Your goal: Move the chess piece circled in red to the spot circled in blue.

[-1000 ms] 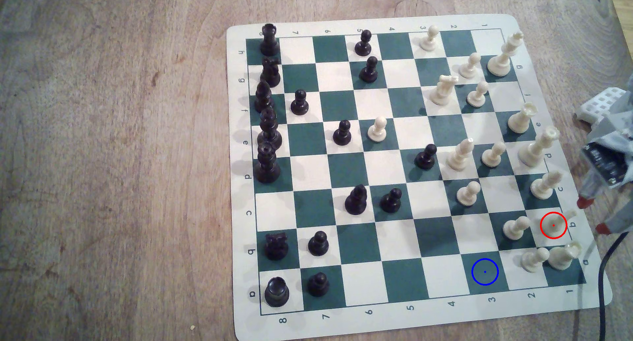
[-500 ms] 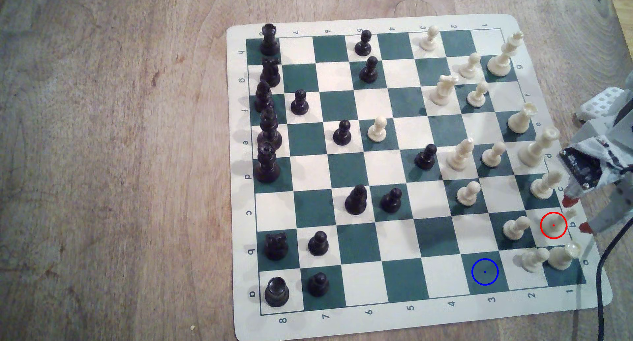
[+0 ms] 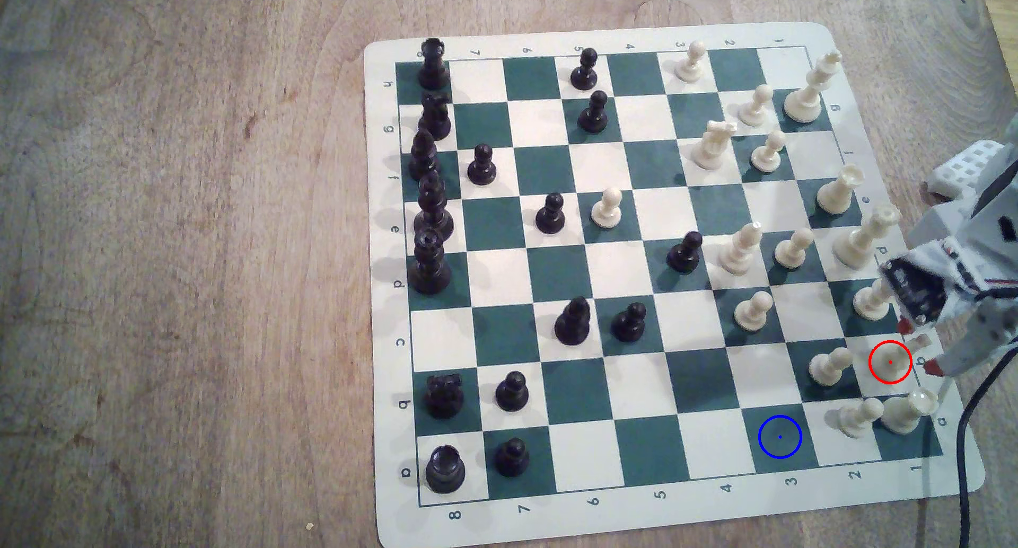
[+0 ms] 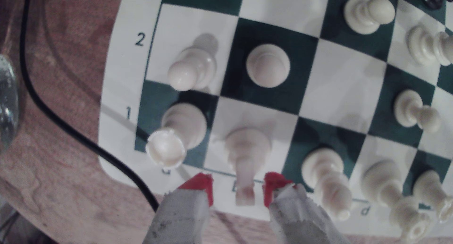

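Pincer [image 3: 917,345] parted, red tips [image 4: 203,185] either side of the knight's head, not yet touching it; grasping nothing. Sits at the board's edge on the exterior view's right, arm body cut off by the frame there.

Surface: worn wood tabletop [image 3: 165,251], vinyl green-and-white board [image 3: 650,531] lying flat on it. Little more of the room visible.

Left to right in the exterior view: black back-rank pieces [image 3: 429,196] stacked along rank 8, overlapping, hard to separate. Black pawns [image 3: 551,213] scattered mid-board. Blue-ringed dark square [image 3: 779,437] at a3, bare. Cream pawn [image 3: 829,366] on b2, just beside the target. Cream knight [image 3: 890,362] upright on white b1 under the red ring; pale on pale, head nearly lost against the border. Clearer in the wrist view [image 4: 246,151]. Cream rook [image 3: 906,413] on a1 close on one side, cream bishop [image 3: 873,300] on c1 on the other, top hidden behind the wrist. Black cable [image 3: 964,471] runs off the board's corner.
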